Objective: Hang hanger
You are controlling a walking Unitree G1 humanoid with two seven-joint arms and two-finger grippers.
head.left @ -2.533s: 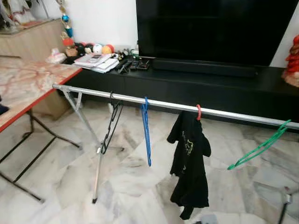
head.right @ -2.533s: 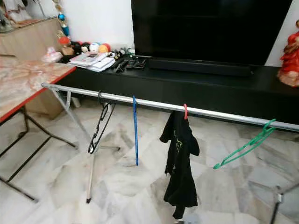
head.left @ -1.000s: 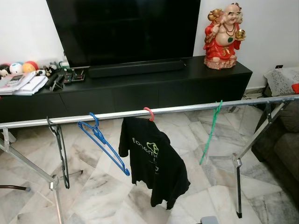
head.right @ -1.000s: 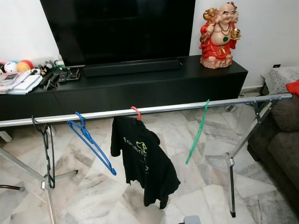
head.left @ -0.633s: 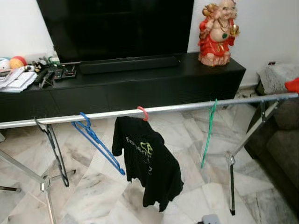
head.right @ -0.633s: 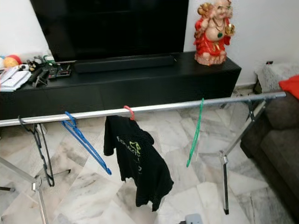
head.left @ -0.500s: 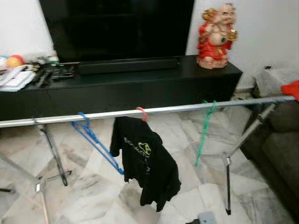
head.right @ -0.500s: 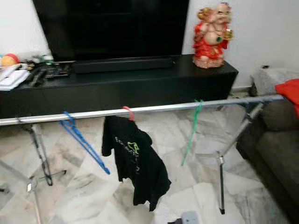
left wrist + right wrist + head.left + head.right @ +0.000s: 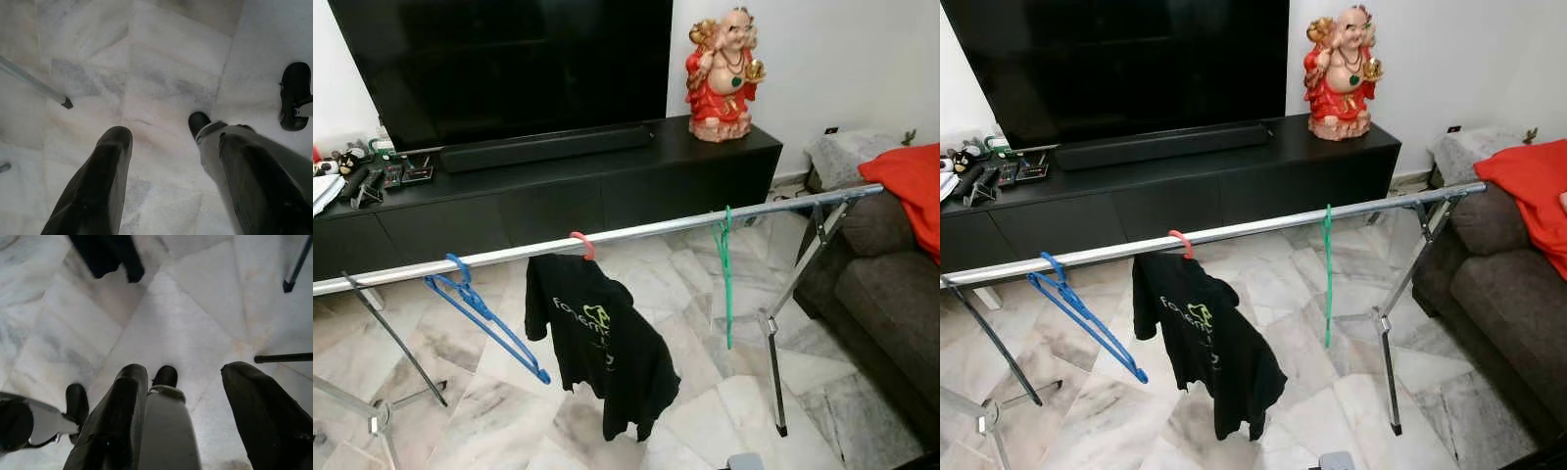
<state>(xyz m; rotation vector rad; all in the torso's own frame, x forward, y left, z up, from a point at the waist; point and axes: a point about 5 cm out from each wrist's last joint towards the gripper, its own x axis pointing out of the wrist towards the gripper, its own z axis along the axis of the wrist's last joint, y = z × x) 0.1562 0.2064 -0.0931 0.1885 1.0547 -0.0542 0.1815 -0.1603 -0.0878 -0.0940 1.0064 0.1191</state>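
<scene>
The left gripper (image 9: 171, 181) hangs low over the marble floor (image 9: 161, 73), its two black fingers spread apart with nothing between them. The right gripper (image 9: 183, 416) hangs the same way, fingers parted and empty (the robot's own leg and foot show below it).

Ahead, a silver rail (image 9: 646, 230) crosses the room on folding legs. From the robot's left to right it carries a black hanger (image 9: 391, 338), a blue hanger (image 9: 484, 318), a black T-shirt (image 9: 602, 352) on a red hanger (image 9: 582, 243), and a green hanger (image 9: 725, 274). Behind stand a black TV cabinet (image 9: 558, 191) with a red figurine (image 9: 722, 64), and a sofa (image 9: 891, 294) to the right.
</scene>
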